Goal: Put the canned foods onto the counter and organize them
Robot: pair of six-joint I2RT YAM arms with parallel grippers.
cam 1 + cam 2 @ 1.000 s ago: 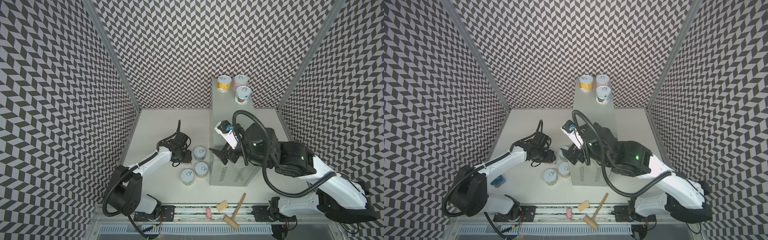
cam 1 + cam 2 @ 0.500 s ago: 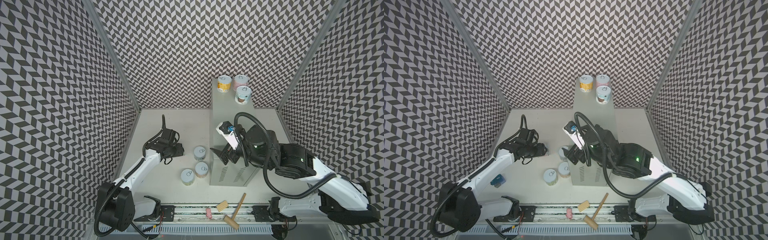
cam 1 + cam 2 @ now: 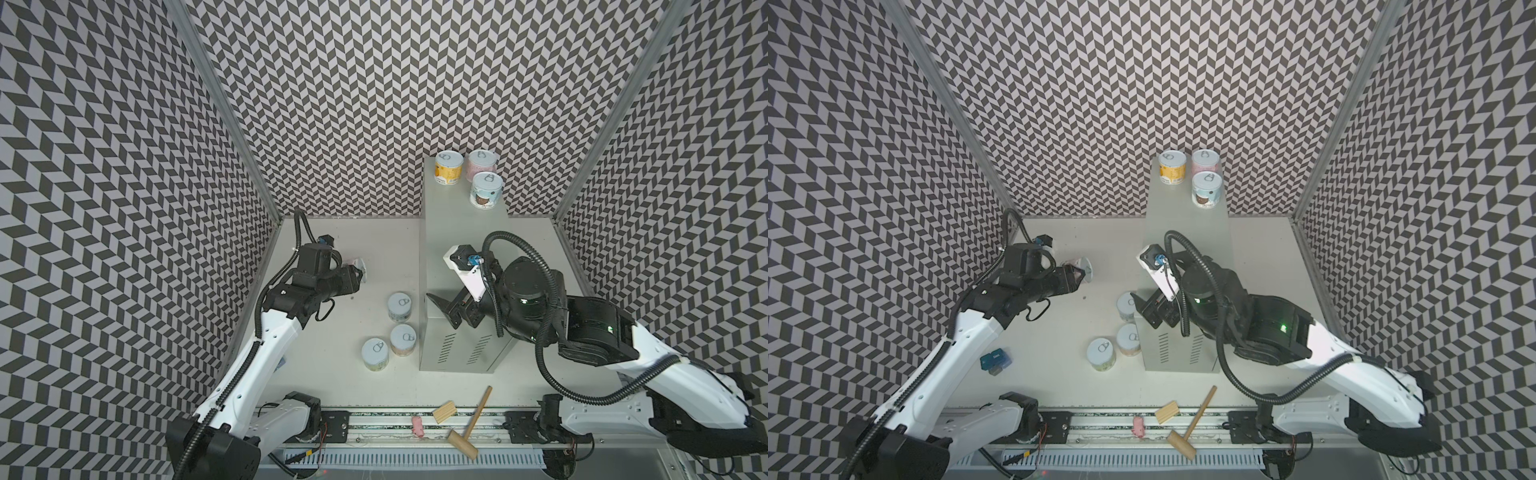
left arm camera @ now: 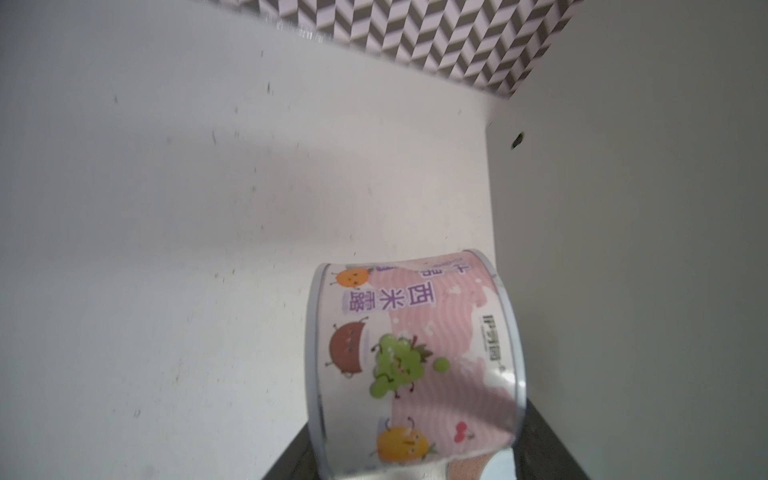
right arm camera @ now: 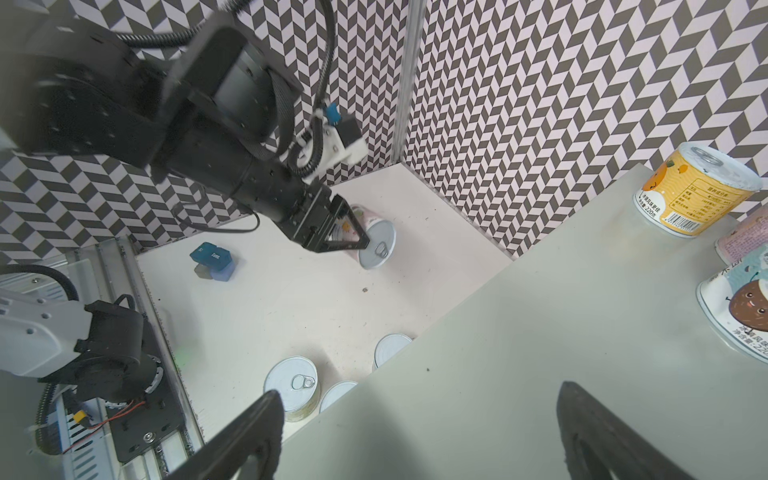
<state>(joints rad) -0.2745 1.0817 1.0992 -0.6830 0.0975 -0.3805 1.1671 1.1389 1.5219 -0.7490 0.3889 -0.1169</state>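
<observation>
My left gripper (image 3: 360, 272) is shut on a pink-labelled can (image 4: 411, 361), held on its side above the white tabletop, left of the counter (image 3: 461, 232); the lid faces the counter (image 5: 540, 311). The same can (image 5: 374, 245) shows between the black fingers. Yellow (image 3: 449, 168), pink (image 3: 482, 164) and light blue (image 3: 486, 195) cans stand upright at the counter's far end. Three cans (image 3: 400, 306) (image 3: 403, 340) (image 3: 375, 353) stand on the tabletop by the counter's left side. My right gripper (image 3: 446, 311) hangs open and empty over the counter's near left edge.
A wooden block (image 3: 444, 411), a wooden mallet (image 3: 469, 424) and a small pink piece (image 3: 417, 426) lie on the front rail. A blue box (image 3: 994, 359) sits on the tabletop under my left arm. Patterned walls close in the back and both sides.
My left gripper has risen from beside the tabletop cans and swung back with the pink can in it. The right arm has barely moved.
</observation>
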